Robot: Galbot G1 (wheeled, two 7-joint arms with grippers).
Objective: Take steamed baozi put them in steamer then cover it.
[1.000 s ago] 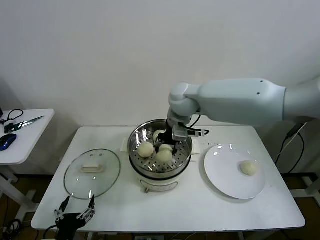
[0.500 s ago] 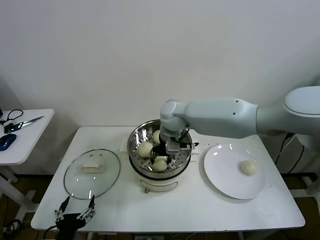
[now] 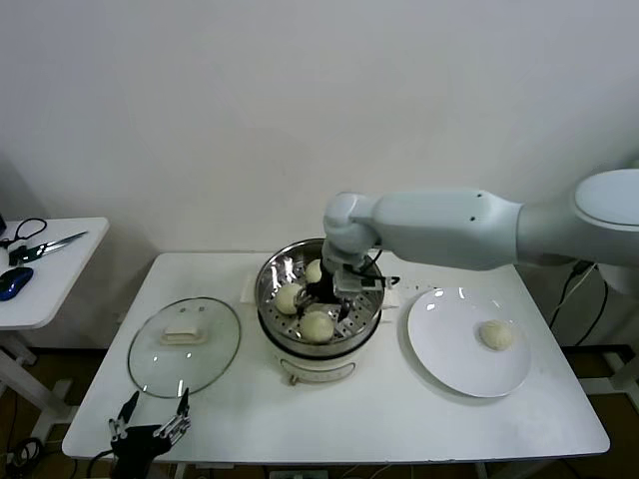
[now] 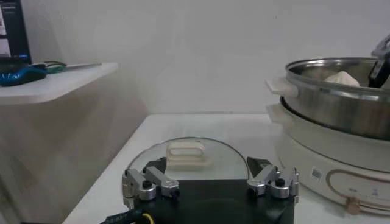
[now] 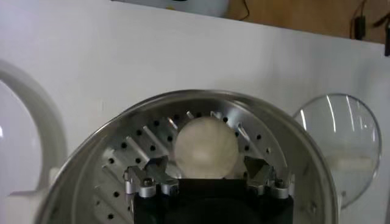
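R hand (image 3: 334, 297) is down inside the steamer (image 3: 275, 299) at frame centre, fingers spread wide either side of a baozi (image 5: 205, 148) that sits on the perforated floor, so it looks set down there and let go, nothing gripped. Two more buns lie in the basket beside it; the last bun (image 3: 495, 335) waits on the white plate (image 3: 449, 349) at right, prob. next to fetch. Cover (image 3: 185, 344) lies flat on the table (image 3: 399, 419) lower left, near the idle L hand (image 3: 150, 424), which is open & empty.
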